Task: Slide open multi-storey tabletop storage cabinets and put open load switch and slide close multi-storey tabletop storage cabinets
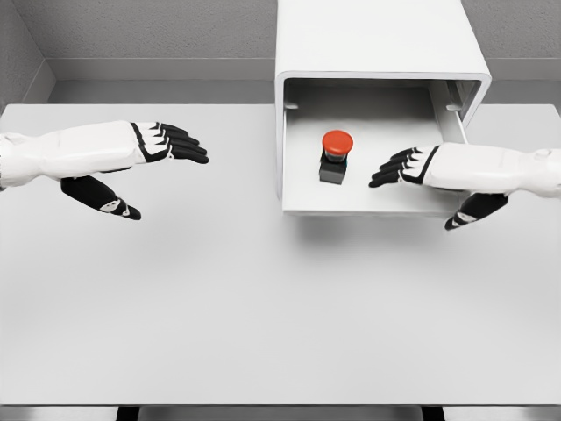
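- A white storage cabinet [377,39] is seen at the far edge of the white table [219,307], right of the middle.
- Its drawer [302,206] is pulled out toward the camera, so that the pale tray floor is exposed.
- The load switch [336,155], a dark block topped by a red round button, is set upright on the drawer floor, nearer the left side wall.
- The right hand [412,167] is held over the right part of the drawer, just beside the switch but apart from it; its black fingers are extended and nothing is grasped.
- The thumb of that hand is pointed down past the drawer's front edge.
- The left hand [145,153] is held above the table, well apart from the cabinet, with fingers stretched out and nothing gripped.
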`<state>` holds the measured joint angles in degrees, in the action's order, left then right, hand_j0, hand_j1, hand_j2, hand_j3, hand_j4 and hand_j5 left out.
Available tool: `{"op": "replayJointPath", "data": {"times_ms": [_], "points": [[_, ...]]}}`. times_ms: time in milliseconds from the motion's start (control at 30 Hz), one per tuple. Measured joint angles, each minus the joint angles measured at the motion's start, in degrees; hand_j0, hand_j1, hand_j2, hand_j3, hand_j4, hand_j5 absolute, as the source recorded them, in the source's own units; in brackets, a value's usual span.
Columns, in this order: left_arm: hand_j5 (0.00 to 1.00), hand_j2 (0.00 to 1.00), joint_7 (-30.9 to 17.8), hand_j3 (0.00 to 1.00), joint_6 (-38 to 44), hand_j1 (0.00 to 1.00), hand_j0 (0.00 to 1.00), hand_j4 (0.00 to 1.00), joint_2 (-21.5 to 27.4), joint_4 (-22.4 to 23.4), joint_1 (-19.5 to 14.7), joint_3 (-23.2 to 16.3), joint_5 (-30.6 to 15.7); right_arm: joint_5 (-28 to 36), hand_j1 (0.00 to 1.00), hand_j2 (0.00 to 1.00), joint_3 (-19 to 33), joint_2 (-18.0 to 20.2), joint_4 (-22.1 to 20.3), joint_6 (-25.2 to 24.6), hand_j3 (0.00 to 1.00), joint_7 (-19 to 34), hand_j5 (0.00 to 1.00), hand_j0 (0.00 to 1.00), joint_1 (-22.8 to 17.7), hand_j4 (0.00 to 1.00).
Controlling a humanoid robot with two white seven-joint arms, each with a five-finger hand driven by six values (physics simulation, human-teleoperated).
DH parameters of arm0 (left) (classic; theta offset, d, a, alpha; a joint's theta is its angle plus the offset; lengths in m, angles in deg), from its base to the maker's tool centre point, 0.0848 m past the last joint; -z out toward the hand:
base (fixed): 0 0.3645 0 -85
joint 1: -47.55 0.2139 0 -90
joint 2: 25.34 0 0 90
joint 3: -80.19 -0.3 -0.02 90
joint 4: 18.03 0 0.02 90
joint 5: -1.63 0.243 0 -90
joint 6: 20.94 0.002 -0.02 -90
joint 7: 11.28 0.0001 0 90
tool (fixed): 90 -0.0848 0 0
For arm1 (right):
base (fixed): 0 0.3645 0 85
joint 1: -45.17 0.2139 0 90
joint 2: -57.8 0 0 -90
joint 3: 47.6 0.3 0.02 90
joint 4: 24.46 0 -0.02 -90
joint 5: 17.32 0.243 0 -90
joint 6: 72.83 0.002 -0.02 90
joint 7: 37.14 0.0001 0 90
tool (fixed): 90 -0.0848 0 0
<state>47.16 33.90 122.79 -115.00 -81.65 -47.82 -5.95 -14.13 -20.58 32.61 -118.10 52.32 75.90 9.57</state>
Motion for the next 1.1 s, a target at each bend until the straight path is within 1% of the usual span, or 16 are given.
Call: {"op": "replayJointPath", "data": {"times_ms": [167, 200, 333, 433, 567, 667, 767, 867, 1000, 1100], "points": [[1.00, 1.00, 0.0, 1.00, 0.0, 1.00, 1.00, 1.00, 0.1, 0.0, 0.7, 0.1, 0.0, -0.8, 1.00, 1.00, 1.3, -1.7, 2.2, 0.0, 1.00, 0.1, 1.00, 1.00, 0.9, 1.00], [1.00, 1.00, 0.0, 1.00, 0.0, 1.00, 1.00, 1.00, 0.1, 0.0, 0.7, 0.1, 0.0, -1.0, 1.00, 1.00, 1.5, -2.2, 2.7, 0.1, 1.00, 0.2, 1.00, 1.00, 1.6, 1.00], [1.00, 1.00, 0.0, 1.00, 0.0, 1.00, 1.00, 1.00, 0.2, 0.0, 0.7, 0.1, 0.0, -2.4, 1.00, 1.00, 2.0, -5.4, 6.3, 0.0, 1.00, 0.2, 1.00, 1.00, 3.4, 1.00], [1.00, 1.00, 0.0, 1.00, 0.0, 1.00, 1.00, 1.00, 0.3, 0.0, 0.7, 0.1, 0.0, -3.2, 1.00, 1.00, 2.2, -7.3, 8.5, 0.0, 1.00, 0.2, 1.00, 1.00, 3.9, 1.00], [1.00, 1.00, 0.0, 1.00, 0.0, 1.00, 1.00, 1.00, 0.2, 0.0, 1.1, 0.0, 0.0, -3.6, 1.00, 1.00, 2.2, -8.0, 9.4, 0.0, 1.00, 0.2, 1.00, 1.00, 3.5, 1.00], [1.00, 1.00, 0.0, 1.00, 0.0, 1.00, 1.00, 1.00, 0.2, 0.1, 1.5, 0.0, 0.1, -3.8, 1.00, 1.00, 2.2, -7.6, 8.1, 0.0, 1.00, 0.1, 1.00, 1.00, 3.3, 1.00], [1.00, 1.00, 0.0, 1.00, 0.0, 1.00, 1.00, 1.00, 0.1, 0.1, 1.6, 0.0, 0.1, -3.7, 1.00, 1.00, 2.1, -5.1, 3.7, 0.0, 1.00, 0.0, 1.00, 1.00, 3.0, 1.00], [1.00, 1.00, 0.0, 1.00, 0.0, 1.00, 1.00, 1.00, 0.2, 0.0, 1.7, 0.0, 0.1, -3.5, 1.00, 1.00, 0.9, -2.9, 0.8, 0.0, 1.00, -0.3, 1.00, 1.00, 2.5, 1.00], [1.00, 1.00, -0.1, 1.00, 0.0, 1.00, 1.00, 1.00, 0.4, 0.1, 1.7, 0.0, 0.1, -3.4, 1.00, 1.00, -1.3, 0.4, -0.3, 0.0, 1.00, -0.5, 1.00, 1.00, 2.0, 1.00], [1.00, 1.00, -0.1, 1.00, 0.0, 1.00, 1.00, 1.00, 0.4, 0.2, 1.7, 0.0, 0.1, -3.3, 1.00, 1.00, -3.7, 1.6, -0.3, 0.0, 1.00, -0.4, 1.00, 1.00, 2.0, 1.00]]}}
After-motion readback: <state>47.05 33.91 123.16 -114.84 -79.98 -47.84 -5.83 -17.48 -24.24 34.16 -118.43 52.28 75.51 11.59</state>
